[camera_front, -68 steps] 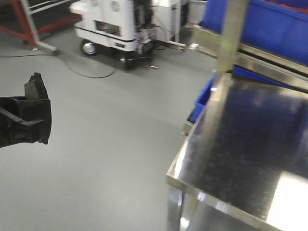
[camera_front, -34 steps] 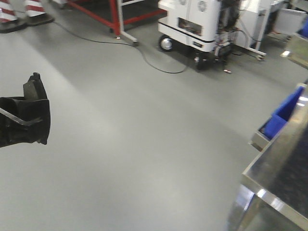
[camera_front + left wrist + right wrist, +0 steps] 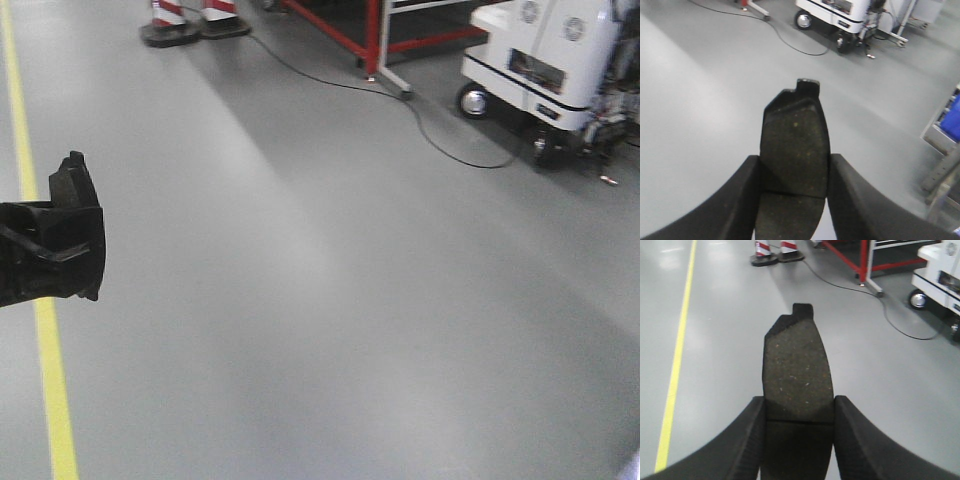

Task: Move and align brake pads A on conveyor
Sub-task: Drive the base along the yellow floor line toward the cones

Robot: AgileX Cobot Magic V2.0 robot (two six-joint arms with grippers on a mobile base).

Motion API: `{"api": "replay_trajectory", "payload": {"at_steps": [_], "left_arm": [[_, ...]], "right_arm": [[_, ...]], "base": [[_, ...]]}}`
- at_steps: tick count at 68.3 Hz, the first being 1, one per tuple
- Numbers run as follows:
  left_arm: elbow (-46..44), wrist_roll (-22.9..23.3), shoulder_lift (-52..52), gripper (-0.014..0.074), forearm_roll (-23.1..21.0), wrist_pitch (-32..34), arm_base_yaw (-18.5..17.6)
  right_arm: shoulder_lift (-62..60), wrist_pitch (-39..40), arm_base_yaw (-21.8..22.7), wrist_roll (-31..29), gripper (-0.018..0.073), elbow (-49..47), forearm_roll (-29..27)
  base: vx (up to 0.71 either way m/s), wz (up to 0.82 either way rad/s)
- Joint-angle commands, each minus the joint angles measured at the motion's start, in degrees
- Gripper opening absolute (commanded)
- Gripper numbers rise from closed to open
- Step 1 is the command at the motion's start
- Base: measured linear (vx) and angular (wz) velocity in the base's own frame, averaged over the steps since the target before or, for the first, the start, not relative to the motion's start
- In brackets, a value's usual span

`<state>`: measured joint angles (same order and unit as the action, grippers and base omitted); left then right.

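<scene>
Both grippers hold a brake pad above the bare grey floor. In the left wrist view my left gripper is shut on a dark grey curved pad, which sticks out forward with its centre groove between the fingers. My right gripper is shut the same way on a second pad. The front view shows the left gripper at the left edge, with its pad seen edge-on. The conveyor is out of view.
A yellow floor line runs along the left. At the back are striped cones, a red metal frame, a black cable and a white wheeled cart. A blue bin shows at the right.
The whole view has swung left: the steel table and blue bin left the front view, and the cones and yellow line came in. Left gripper still holds its pad.
</scene>
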<state>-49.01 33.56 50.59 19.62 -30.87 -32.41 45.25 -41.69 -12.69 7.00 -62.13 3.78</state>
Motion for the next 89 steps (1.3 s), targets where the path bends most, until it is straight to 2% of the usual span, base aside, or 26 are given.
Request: {"api": "replay_trajectory", "payload": {"at_steps": [1, 51, 89], "left_arm": [[-1.7, 0.5, -0.6, 0.0118, 1.0, 4.7, -0.2], [-1.7, 0.5, -0.6, 0.0118, 1.0, 4.7, -0.2], [-1.7, 0.5, -0.6, 0.0118, 1.0, 4.7, -0.2]], "right_arm": [[0.1, 5.1, 0.2, -0.5, 0.0095, -1.7, 0.4], [0.1, 5.1, 0.2, -0.5, 0.0095, -1.7, 0.4], [0.1, 5.1, 0.2, -0.5, 0.0095, -1.7, 0.4]], "base": [[0.04, 0.49], [0.07, 0.45], [0.14, 0.11]]}}
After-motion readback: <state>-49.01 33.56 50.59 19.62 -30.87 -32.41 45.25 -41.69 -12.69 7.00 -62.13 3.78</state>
